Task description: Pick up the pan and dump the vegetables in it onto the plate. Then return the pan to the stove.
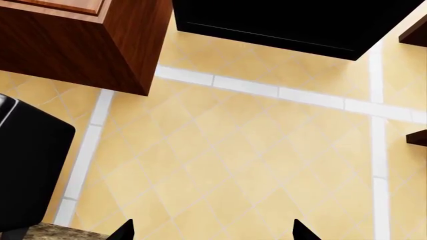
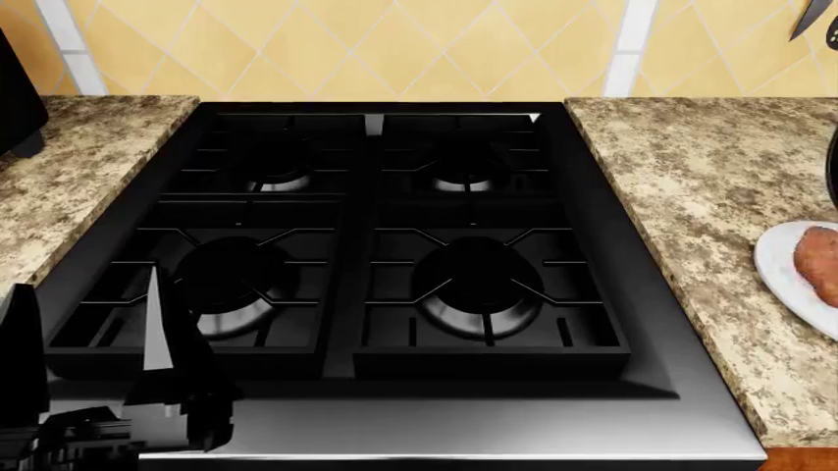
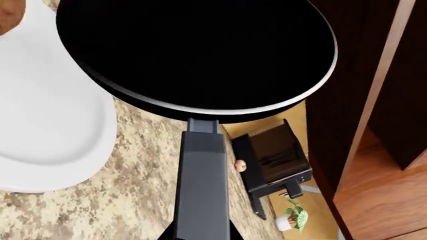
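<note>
In the right wrist view my right gripper (image 3: 202, 231) is shut on the long grey handle (image 3: 202, 180) of the black pan (image 3: 193, 50). The pan is held above the speckled counter and its inside looks empty. The white plate (image 3: 53, 130) lies beside it, with the tan-pink potato (image 3: 9, 15) at its far edge. In the head view the plate (image 2: 783, 263) sits at the right edge with the potato (image 2: 822, 255) on it. The stove (image 2: 380, 255) fills the middle, its burners bare. My left gripper (image 1: 213, 232) is open and empty; in the head view it (image 2: 164, 383) hangs over the stove's front left corner.
Granite counters flank the stove on the left (image 2: 78, 177) and right (image 2: 694, 196). A black appliance (image 2: 16, 98) stands at the far left. A knife tip (image 2: 811, 20) shows top right. The left wrist view shows the tiled wall (image 1: 253, 150), a wooden cabinet (image 1: 87, 40) and a black hood (image 1: 287, 20).
</note>
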